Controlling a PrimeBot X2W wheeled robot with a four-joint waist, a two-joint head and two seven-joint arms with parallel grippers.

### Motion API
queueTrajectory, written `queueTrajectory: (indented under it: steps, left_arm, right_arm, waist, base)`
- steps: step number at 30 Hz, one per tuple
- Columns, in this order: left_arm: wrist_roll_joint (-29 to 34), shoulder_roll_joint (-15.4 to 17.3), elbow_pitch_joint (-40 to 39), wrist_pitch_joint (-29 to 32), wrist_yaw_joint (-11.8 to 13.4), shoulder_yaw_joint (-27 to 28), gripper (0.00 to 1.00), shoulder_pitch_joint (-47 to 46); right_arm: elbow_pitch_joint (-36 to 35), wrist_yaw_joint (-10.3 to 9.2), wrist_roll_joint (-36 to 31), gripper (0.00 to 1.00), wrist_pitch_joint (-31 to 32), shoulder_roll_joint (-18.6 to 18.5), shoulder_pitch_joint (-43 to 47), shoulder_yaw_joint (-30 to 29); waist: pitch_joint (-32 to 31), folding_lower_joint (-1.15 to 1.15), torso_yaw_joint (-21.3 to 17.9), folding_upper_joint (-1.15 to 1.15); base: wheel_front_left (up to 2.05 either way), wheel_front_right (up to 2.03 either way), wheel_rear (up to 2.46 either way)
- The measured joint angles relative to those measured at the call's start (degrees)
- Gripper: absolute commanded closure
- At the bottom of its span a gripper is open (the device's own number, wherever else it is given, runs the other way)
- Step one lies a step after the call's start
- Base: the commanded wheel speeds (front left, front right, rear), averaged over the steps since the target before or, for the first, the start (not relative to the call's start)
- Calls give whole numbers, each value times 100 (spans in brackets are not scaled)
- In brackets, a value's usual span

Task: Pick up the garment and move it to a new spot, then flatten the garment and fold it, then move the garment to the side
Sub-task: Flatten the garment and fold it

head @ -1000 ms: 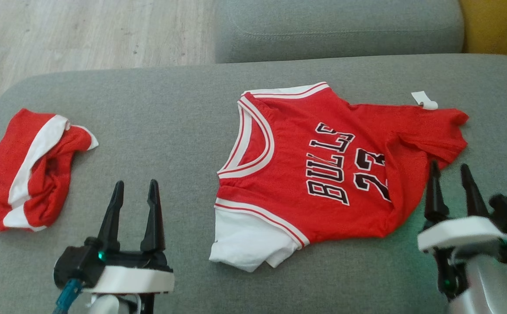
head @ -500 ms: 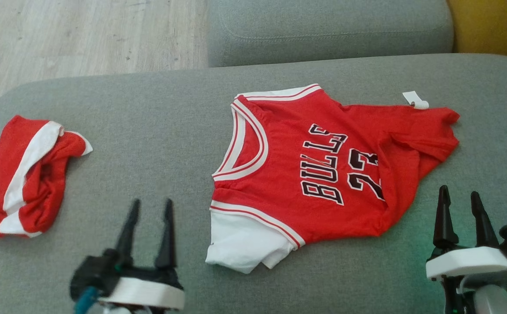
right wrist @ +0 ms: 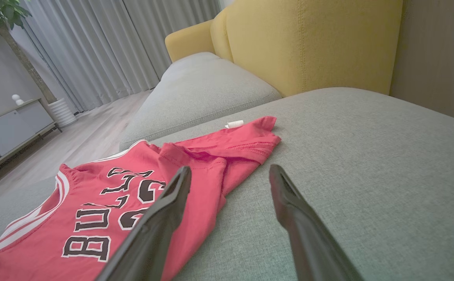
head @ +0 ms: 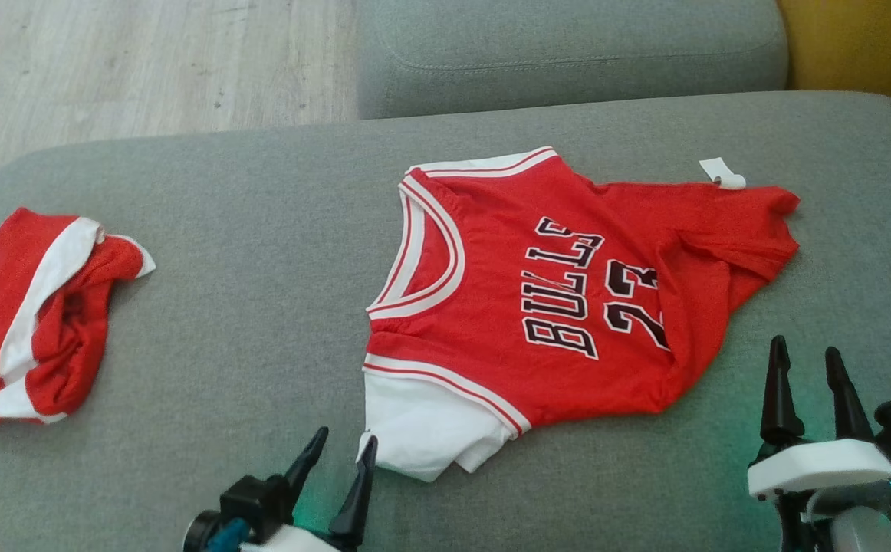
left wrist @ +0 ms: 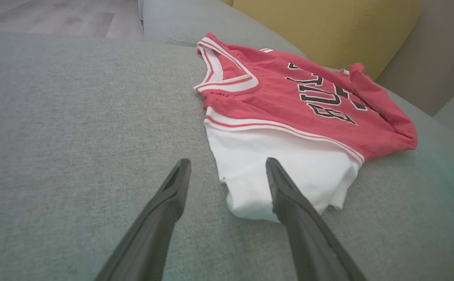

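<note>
A red jersey [head: 568,291] with white trim and black "BULLS 23" lettering lies spread on the grey cushion [head: 277,253], its white sleeve [head: 422,429] at the near side. My left gripper [head: 342,445] stands open just left of that sleeve; in the left wrist view the left gripper [left wrist: 227,164] points at the sleeve [left wrist: 285,168] edge, nothing between its fingers. My right gripper [head: 802,354] is open and empty, near the jersey's right hem; the right wrist view has the right gripper [right wrist: 229,169] beside the jersey [right wrist: 141,187].
A second red and white garment [head: 35,307] lies bunched at the cushion's left end. A white tag [head: 721,172] sticks out at the jersey's far right corner. Another grey cushion [head: 568,54] lies behind, a yellow backrest [right wrist: 309,43] to the right, wooden floor [head: 146,61] beyond.
My left gripper has moved right and nearer, up to the white sleeve. The right gripper has drawn back from the jersey's hem. The camera has shifted slightly.
</note>
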Motion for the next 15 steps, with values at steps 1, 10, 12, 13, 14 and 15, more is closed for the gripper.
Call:
queueTrajectory:
  steps: [1,10,12,13,14,15]
  left_arm:
    - [-1,-3,88,0,2,9,0,-62]
    - [-101,-103,686,85,9,-77,0,-283]
    - [-145,-118,826,160,8,-161,0,-322]
    - [-213,-135,920,212,7,-205,0,-386]
    - [-234,-138,949,218,3,-230,0,-426]
    - [-268,-144,979,221,1,-249,0,-463]
  right_arm:
    - [8,0,0,0,0,0,0,7]
    - [41,0,-4,0,0,0,-20,20]
    - [46,0,-21,0,0,0,-39,20]
    - [49,0,-21,0,0,0,-54,16]
    - [57,0,-21,0,0,0,-59,16]
    - [70,0,-26,0,0,0,-65,16]
  waist:
    - [-1,0,-14,0]
    - [32,0,-151,0]
    - [45,0,-166,0]
    - [52,0,-174,0]
    - [56,0,-176,0]
    - [59,0,-175,0]
  base:
    - [0,0,0]
    - [0,0,0]
    - [0,0,0]
    - [0,0,0]
    - [0,0,0]
    - [0,0,0]
